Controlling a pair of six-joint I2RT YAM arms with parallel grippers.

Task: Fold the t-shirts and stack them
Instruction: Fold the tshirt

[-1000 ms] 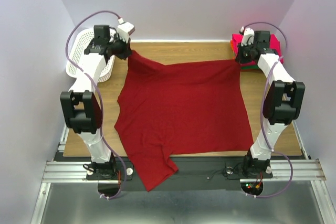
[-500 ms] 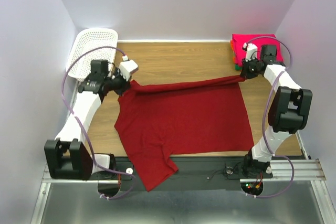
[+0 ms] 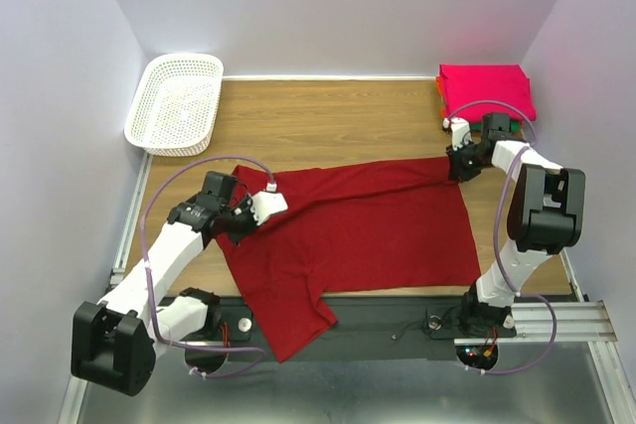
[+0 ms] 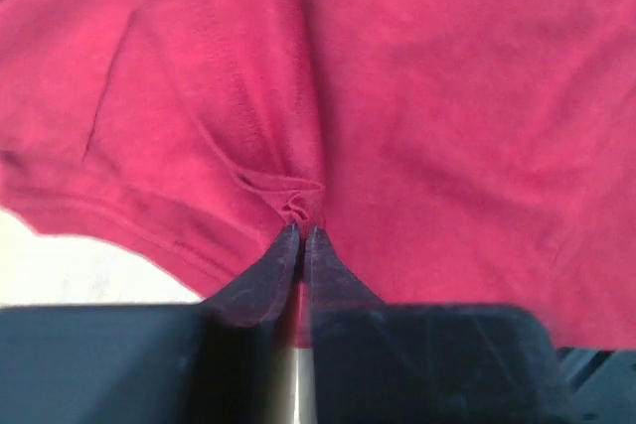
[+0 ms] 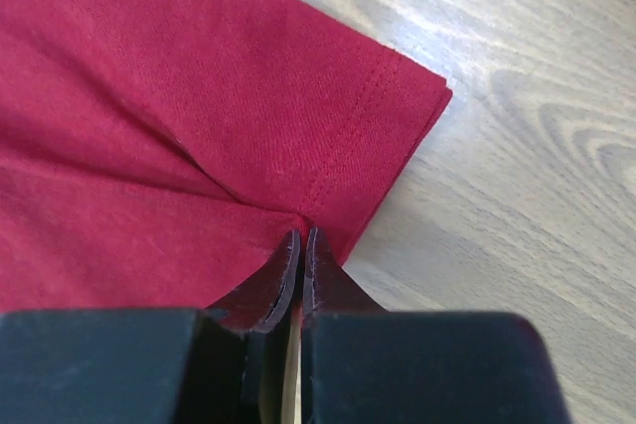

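Right, my left gripper (image 4: 301, 230) has its jaws pinched almost together on a small pucker of the large crimson cloth t-shirt (image 3: 378, 225). The right gripper (image 5: 301, 237) is clamped tight on a stitched hem corner. The shirt lies across the wooden table (image 3: 328, 116), far edge folded over, one part draping off the near edge.

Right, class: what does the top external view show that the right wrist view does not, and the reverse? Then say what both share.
Only the top view shows the white basket and the folded pink t-shirt at the far corners. Only the wrist view shows the hem stitching on the pinched corner. Both show the dark red t-shirt, the wooden table and the right gripper shut on the cloth.
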